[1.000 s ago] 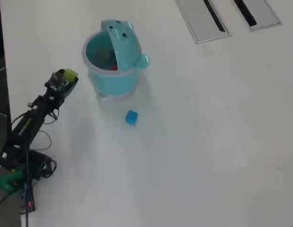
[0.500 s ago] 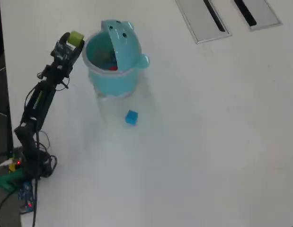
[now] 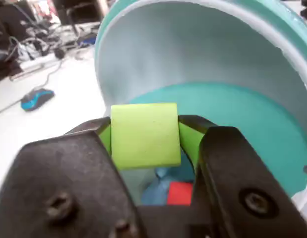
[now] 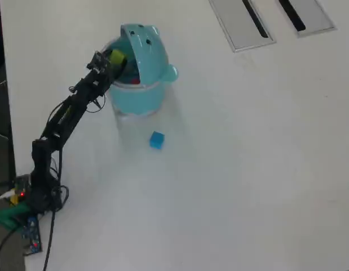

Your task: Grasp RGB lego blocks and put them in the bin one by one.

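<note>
White table [image 4: 230, 169]; claw [image 3: 146, 136] pinching yellow-green block [image 3: 144, 135] over bin [image 4: 137, 96], red block [image 3: 180, 193] apparently inside.

Even, bright, diffuse light. Overhead view soft and washed out; faint shadow at 6 o'clock of the bin [image 4: 137, 84]. Wrist foreground blurred.

red block [image 3: 180, 193] half hidden behind claw [image 3: 145, 136], bin [image 3: 272, 134] rim cropped

Arm outstretched, claw [image 3: 144, 135] clamped around yellow-green block [image 3: 143, 134].
</note>
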Action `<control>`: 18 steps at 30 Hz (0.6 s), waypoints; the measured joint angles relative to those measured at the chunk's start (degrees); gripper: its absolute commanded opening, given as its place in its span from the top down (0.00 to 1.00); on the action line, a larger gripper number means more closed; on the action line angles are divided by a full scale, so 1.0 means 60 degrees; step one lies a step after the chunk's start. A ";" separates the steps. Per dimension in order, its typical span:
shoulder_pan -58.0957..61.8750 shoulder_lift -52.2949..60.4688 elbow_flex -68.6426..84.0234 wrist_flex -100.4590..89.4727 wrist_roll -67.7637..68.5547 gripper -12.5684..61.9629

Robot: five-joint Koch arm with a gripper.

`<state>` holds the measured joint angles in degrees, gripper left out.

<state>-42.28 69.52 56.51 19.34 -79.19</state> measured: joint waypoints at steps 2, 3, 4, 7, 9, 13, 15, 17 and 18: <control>0.0044 -0.0044 0.0000 -0.0015 -0.0674 0.57; 0.0044 -0.0059 0.0000 -0.0015 -0.0747 0.55; 0.0029 -0.0059 0.0000 -0.0015 -0.0952 0.55; 0.0000 -0.0059 0.0000 -0.0029 -0.1714 0.55; -0.0029 -0.0059 0.0000 -0.0015 -0.1831 0.55; -0.0029 0.0103 0.0425 -0.0029 -0.1846 0.54; -0.0044 0.0220 0.0820 -0.0029 -0.2109 0.49; -0.0044 0.0264 0.0806 -0.0029 -0.2666 0.48; -0.0044 0.0293 0.0791 -0.0059 -0.3047 0.48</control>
<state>-42.54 71.28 61.26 18.98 -97.47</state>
